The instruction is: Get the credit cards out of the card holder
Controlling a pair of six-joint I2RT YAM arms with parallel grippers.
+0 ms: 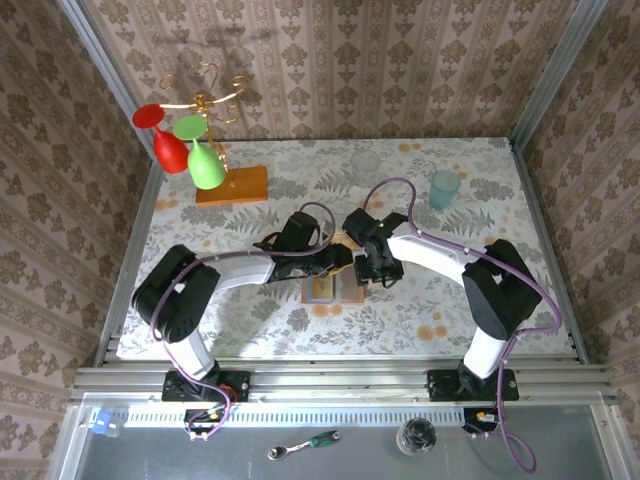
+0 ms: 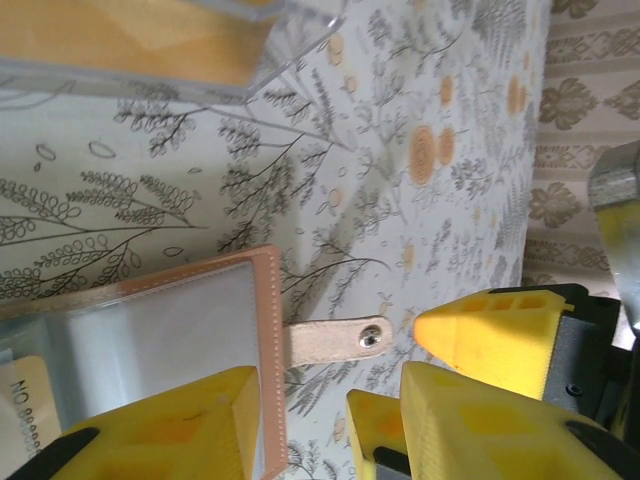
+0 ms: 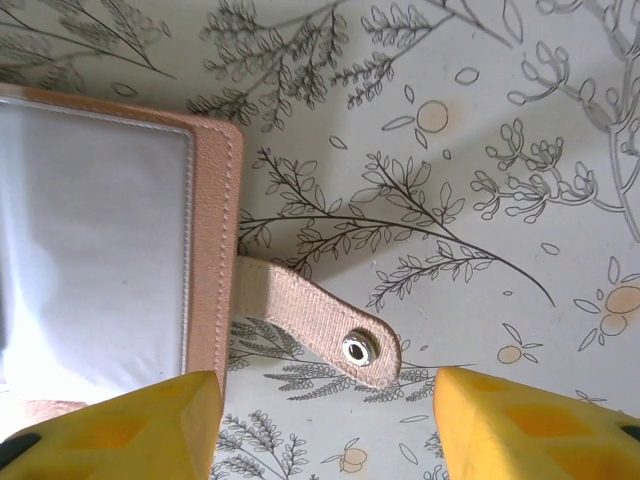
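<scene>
The card holder (image 1: 330, 290) lies open on the floral table, with a brown rim (image 2: 268, 330), grey pockets (image 3: 90, 250) and a snap strap (image 3: 330, 335) sticking out sideways. One pale tan credit card (image 2: 25, 405) with printed digits shows in a pocket at the edge of the left wrist view. My left gripper (image 2: 310, 425) hovers over the holder's strap-side rim, jaws apart, one finger (image 2: 170, 430) above the pocket. My right gripper (image 3: 325, 430) is open and straddles the strap. Its yellow fingers (image 2: 490, 335) stand close beside the left gripper.
A clear plastic box (image 2: 130, 40) with something orange inside lies just beyond the holder. At the back left, an orange wooden slab (image 1: 240, 185) carries a stand with red and green plastic glasses. A clear cup (image 1: 365, 160) and a teal cup (image 1: 445, 187) stand at the back.
</scene>
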